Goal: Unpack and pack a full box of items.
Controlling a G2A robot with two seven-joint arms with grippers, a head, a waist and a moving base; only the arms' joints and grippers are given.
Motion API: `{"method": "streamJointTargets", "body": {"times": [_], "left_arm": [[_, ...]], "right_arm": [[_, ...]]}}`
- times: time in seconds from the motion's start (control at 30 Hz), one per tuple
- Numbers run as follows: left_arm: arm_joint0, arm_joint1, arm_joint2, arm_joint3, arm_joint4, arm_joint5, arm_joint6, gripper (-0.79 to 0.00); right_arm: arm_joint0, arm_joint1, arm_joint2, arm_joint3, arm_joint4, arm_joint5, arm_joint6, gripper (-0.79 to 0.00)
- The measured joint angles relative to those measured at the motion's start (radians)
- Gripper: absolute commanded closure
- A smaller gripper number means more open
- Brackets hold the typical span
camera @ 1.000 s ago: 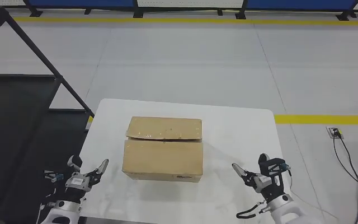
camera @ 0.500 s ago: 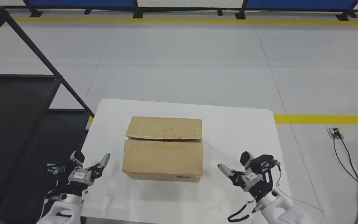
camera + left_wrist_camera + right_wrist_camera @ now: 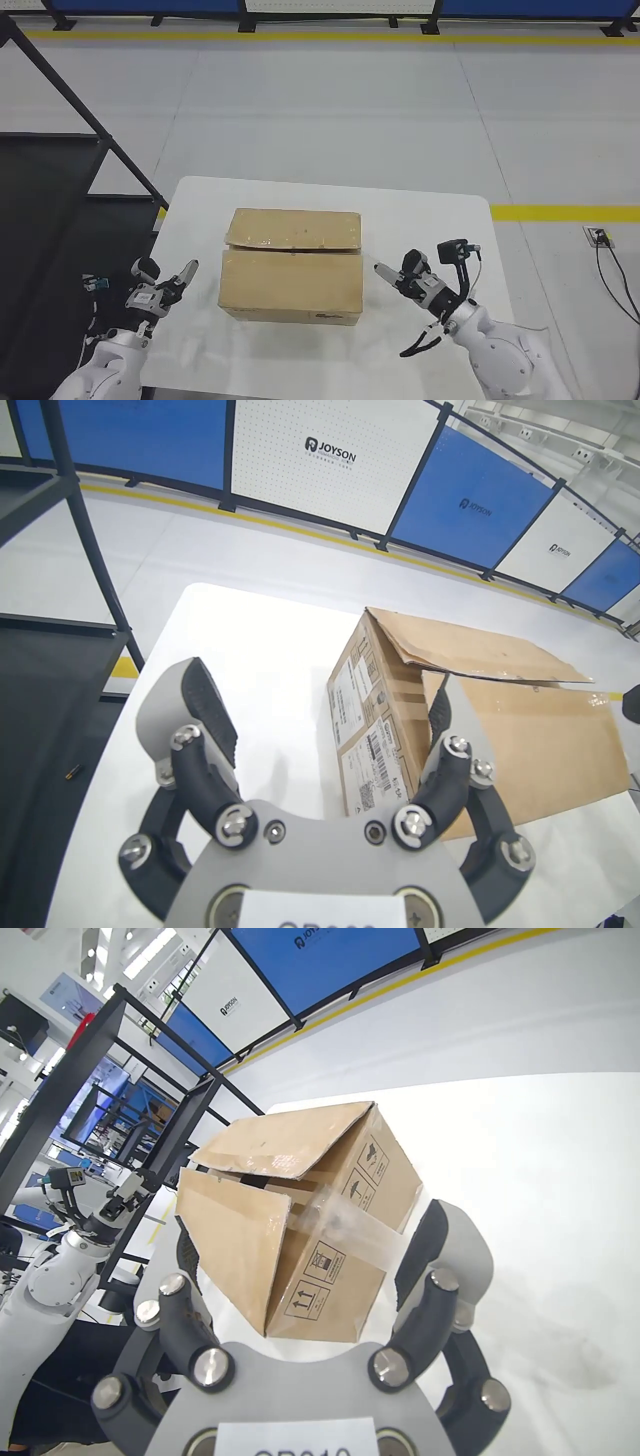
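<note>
An industrial robot-testing hall: blue and white partition panels (image 3: 150, 445), yellow floor line (image 3: 565, 212), black metal rack (image 3: 45, 220).

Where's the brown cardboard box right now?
Top view: the brown cardboard box sits left of centre on the white table, between the open left gripper and open right gripper, touching neither.

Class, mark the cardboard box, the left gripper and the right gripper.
cardboard box (image 3: 290, 275): top view, on its nearer top flap.
left gripper (image 3: 322, 680): left wrist view, midway between its fingertips.
right gripper (image 3: 310, 1228): right wrist view, midway between its fingertips.
</note>
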Motion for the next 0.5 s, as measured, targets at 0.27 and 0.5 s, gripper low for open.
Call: {"method": "streamJointTargets", "body": {"times": [0.27, 0.5], "left_arm": [[-0.054, -0.004, 0.016, 0.018, -0.154, 0.017, -0.09, -0.785], [-0.111, -0.001, -0.022, 0.043, -0.375, 0.058, -0.244, -0.785]], "right_arm": [[0.091, -0.011, -0.026, 0.165, 0.248, -0.138, 0.011, -0.785], [0.21, -0.022, -0.098, 0.304, 0.382, -0.214, 0.126, -0.785]]}}
